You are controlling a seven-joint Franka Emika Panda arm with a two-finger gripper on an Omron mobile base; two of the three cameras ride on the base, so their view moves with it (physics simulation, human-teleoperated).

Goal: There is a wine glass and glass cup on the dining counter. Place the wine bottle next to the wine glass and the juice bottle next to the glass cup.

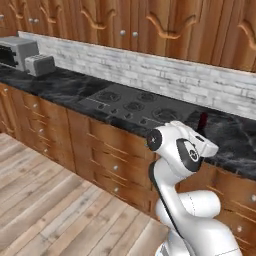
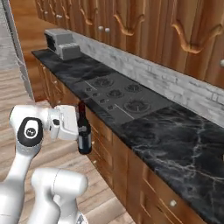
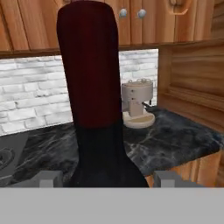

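A: Nearest thing?
B: Gripper [image 2: 79, 129] pinching the wine bottle [image 2: 83, 131], fingers on both sides of its body, bottle upright, clear of any surface. In the hand view the finger tips [image 3: 48, 178] sit at 7 and 5 o'clock with the bottle's red neck [image 3: 89, 65] rising to 12

A: Why upright?
B: My guess: so it sets down on its base without tipping, and the high body grip keeps the weight under control

A: Behind it?
B: Wall counter [image 2: 175, 140] with the stove [image 2: 118, 94], about 2 o'clock from the bottle in the right base view. Toaster [image 2: 68, 50] further back near 12. Coffee machine [image 3: 138, 103] at 3 o'clock in the hand view, against the brick wall

A: Progress?
B: Bottle picked up, not delivered. Carry to the dining counter likely comes next. Swing is the risk
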